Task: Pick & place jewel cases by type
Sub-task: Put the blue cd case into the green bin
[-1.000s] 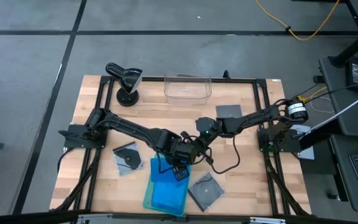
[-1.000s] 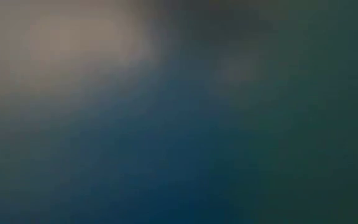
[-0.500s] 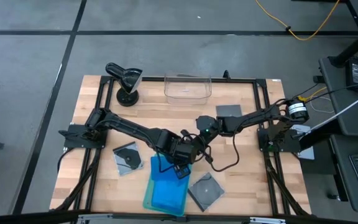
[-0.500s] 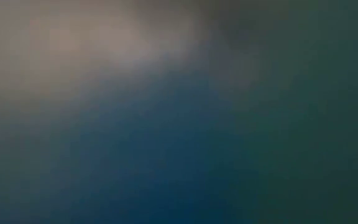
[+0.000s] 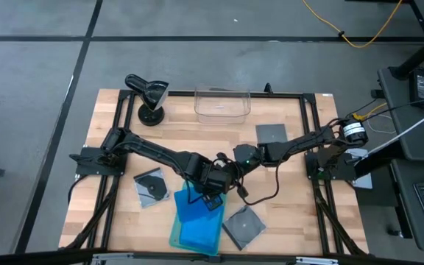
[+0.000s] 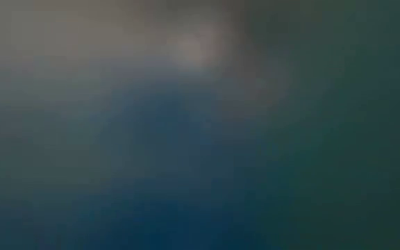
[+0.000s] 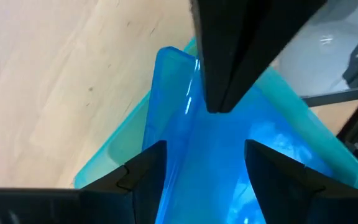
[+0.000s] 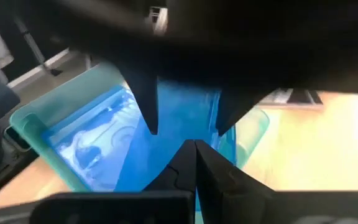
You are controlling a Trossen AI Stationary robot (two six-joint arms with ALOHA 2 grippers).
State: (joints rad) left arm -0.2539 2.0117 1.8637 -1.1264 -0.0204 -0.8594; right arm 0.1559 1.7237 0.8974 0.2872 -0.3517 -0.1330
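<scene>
Blue jewel cases (image 5: 199, 224) lie stacked on a pale green tray (image 5: 174, 237) near the table's near edge. One blue case (image 7: 173, 106) is tipped up at the stack's far end (image 5: 190, 196). My left gripper (image 5: 210, 197) is open above it, a finger on either side of the raised blue case (image 7: 205, 149). My right gripper (image 5: 227, 180) is shut, and its tip (image 7: 216, 106) points in between the left fingers. Three grey cases lie flat on the table (image 5: 150, 186), (image 5: 243, 224), (image 5: 271, 132). The low view shows only a blue-green blur. My right gripper comes slanting down from the table's right and far side. Its shut fingers (image 8: 194, 152) end at the face of the raised blue case (image 7: 194, 118), and I cannot tell whether they touch it. My left gripper's fingers (image 7: 145, 171) flank that case; whether they touch it is not plain.
A clear rectangular bin (image 5: 222, 103) stands at the far edge, with a black stand (image 5: 149, 96) to its left. Both arms cross the table's middle and nearly meet over the tray. Bare wood shows on the left and at the right near corner.
My right gripper has moved only slightly. The top blue case has turned a little, and the left gripper has moved slightly.
</scene>
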